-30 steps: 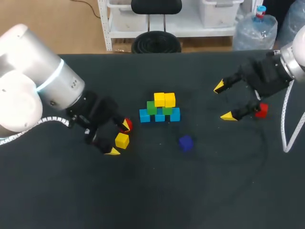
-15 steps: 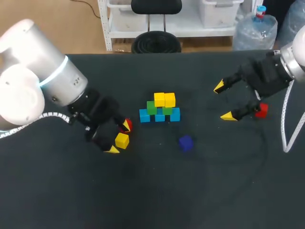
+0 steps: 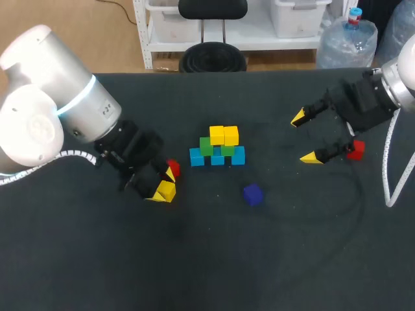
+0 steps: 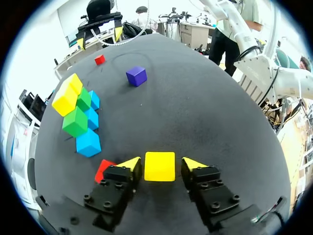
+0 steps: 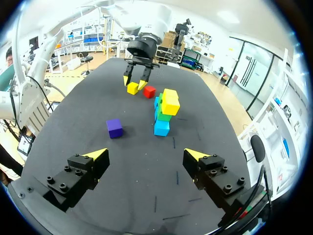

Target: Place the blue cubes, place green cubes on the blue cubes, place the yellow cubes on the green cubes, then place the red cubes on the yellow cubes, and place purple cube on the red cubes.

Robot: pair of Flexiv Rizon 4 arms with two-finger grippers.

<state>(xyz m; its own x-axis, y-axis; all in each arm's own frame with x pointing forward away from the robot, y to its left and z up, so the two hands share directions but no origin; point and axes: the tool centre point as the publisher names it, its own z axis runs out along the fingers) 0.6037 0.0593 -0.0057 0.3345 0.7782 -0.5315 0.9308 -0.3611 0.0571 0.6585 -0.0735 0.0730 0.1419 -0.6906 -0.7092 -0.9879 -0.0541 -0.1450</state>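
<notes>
Black tabletop (image 3: 194, 259) has the blue-green-yellow stack (image 3: 218, 146) dead center of the frame, purple cube (image 3: 253, 194) just lower right of it, left gripper (image 4: 162, 162) at center left with fingers narrowed around a loose yellow cube (image 3: 166, 191) but not quite touching, and right gripper (image 3: 303, 137) spread wide at upper right beside a red cube (image 3: 355, 149).

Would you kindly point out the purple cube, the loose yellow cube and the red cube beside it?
purple cube (image 3: 253, 193): head view, top face.
loose yellow cube (image 4: 160, 166): left wrist view, top face.
red cube (image 4: 104, 169): left wrist view, visible corner.
</notes>
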